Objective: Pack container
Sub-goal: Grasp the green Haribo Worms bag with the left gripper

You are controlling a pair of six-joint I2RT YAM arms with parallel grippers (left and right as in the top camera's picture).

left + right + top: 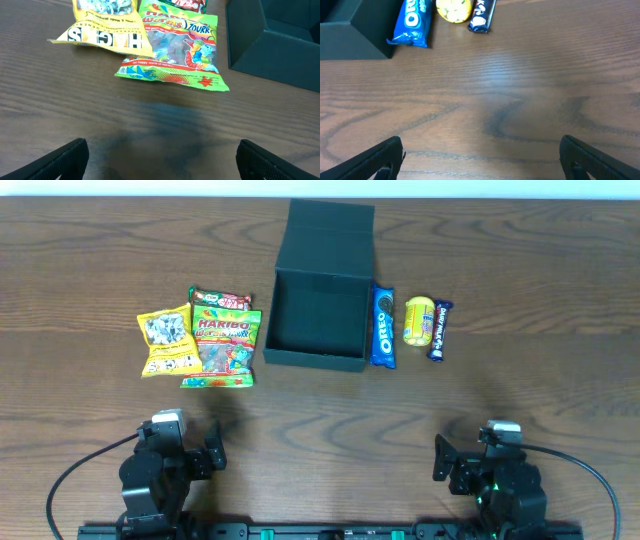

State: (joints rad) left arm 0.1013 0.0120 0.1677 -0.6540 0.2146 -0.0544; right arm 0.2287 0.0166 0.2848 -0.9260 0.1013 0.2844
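Note:
The container (285, 355), a dark teal-black square box with its flap lid folded back, stands open and empty at the table's middle back; its corner shows in the left wrist view (270, 50) and the right wrist view (350, 35). Left of it lie a yellow bag (165, 340), a green Haribo bag (222, 345) and a red-green packet (220, 300). Right of it lie a blue Oreo pack (383, 326), a yellow packet (418, 320) and a dark blue bar (440, 330). My left gripper (162, 162) and right gripper (480, 160) are open and empty near the front edge.
The dark wood table (330, 415) runs wide between the snacks and both arms. A black rail (320, 532) lies along the front edge under the arm bases.

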